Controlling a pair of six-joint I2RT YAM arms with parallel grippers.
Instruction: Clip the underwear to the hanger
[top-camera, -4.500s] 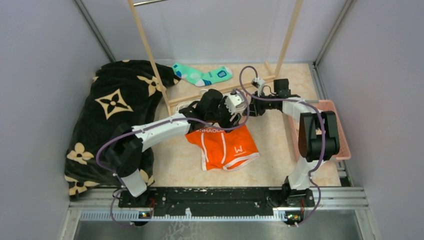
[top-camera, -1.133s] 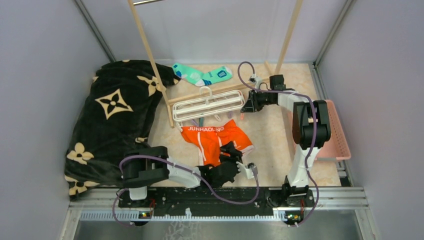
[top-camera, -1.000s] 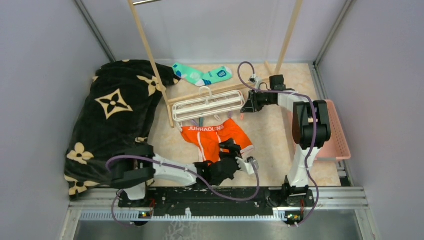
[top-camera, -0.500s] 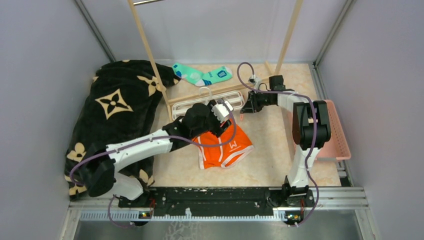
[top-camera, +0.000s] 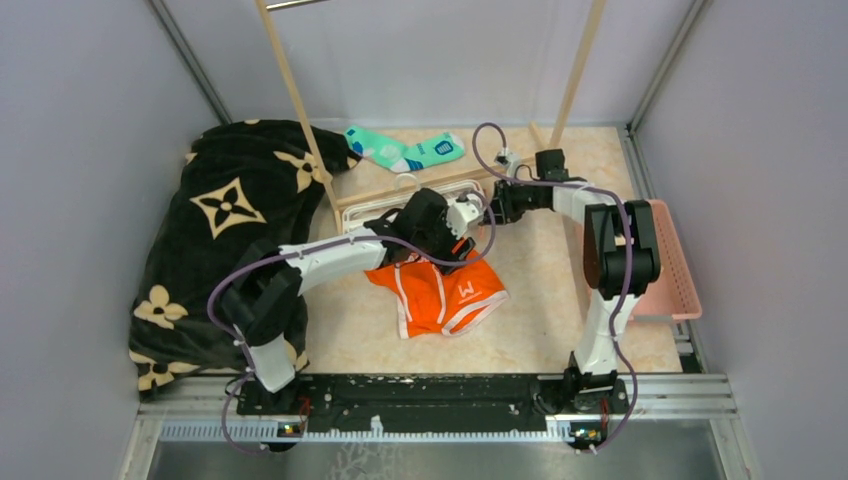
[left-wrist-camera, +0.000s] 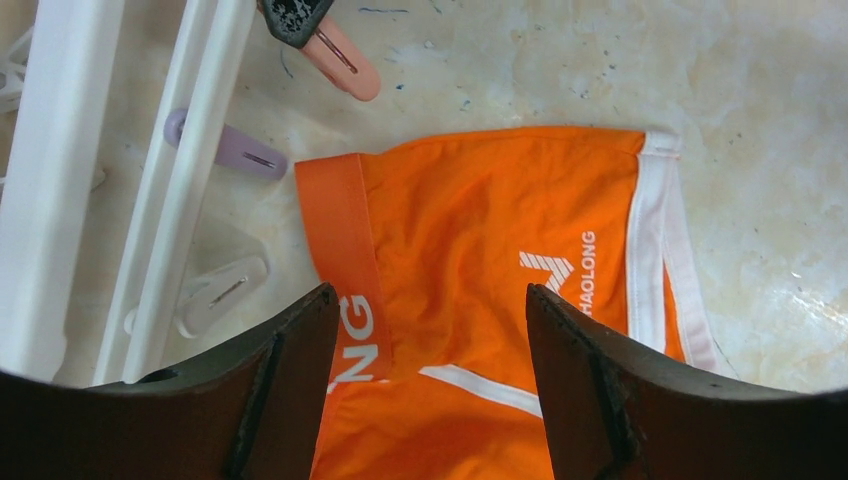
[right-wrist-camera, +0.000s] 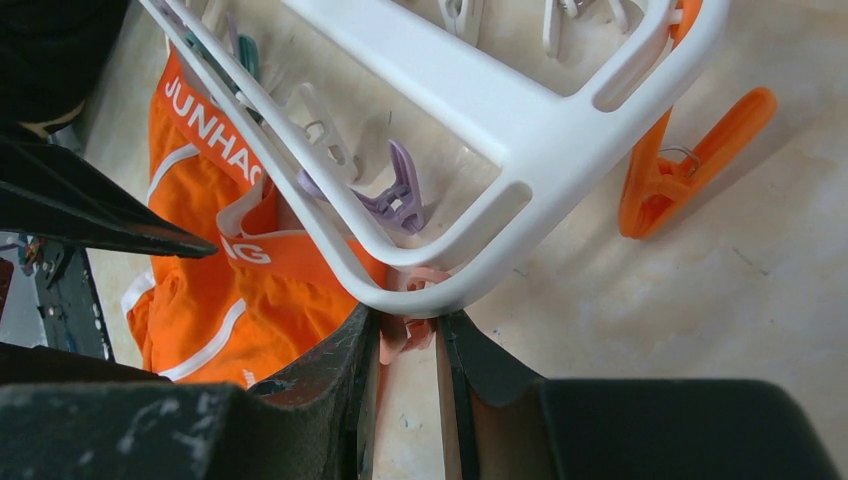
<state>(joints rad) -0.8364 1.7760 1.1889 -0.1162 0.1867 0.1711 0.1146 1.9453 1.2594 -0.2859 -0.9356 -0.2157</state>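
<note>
The orange underwear (top-camera: 447, 292) lies flat on the floor, its waistband (left-wrist-camera: 338, 232) toward the white hanger (top-camera: 375, 207). My left gripper (left-wrist-camera: 430, 300) hovers open just above the waistband end, one finger (left-wrist-camera: 290, 385) on each side, holding nothing. In the top view the left gripper (top-camera: 450, 245) hides part of the hanger. My right gripper (right-wrist-camera: 408, 335) is shut on a salmon-pink clip (right-wrist-camera: 405, 330) hanging under the corner of the hanger (right-wrist-camera: 500, 110). That same pink clip (left-wrist-camera: 342, 62) lies just past the waistband. The right gripper (top-camera: 497, 207) sits at the hanger's right end.
A purple clip (left-wrist-camera: 228, 152) and a white clip (left-wrist-camera: 222, 293) hang beside the waistband; an orange clip (right-wrist-camera: 690, 165) lies right of the frame. A wooden rack (top-camera: 300, 110) stands behind, with a teal sock (top-camera: 405, 150). Black patterned blanket (top-camera: 225, 230) left, pink basket (top-camera: 680, 260) right.
My left arm has swung from the near edge of the floor up over the underwear's waistband beside the hanger. The right arm has stayed at the hanger's corner.
</note>
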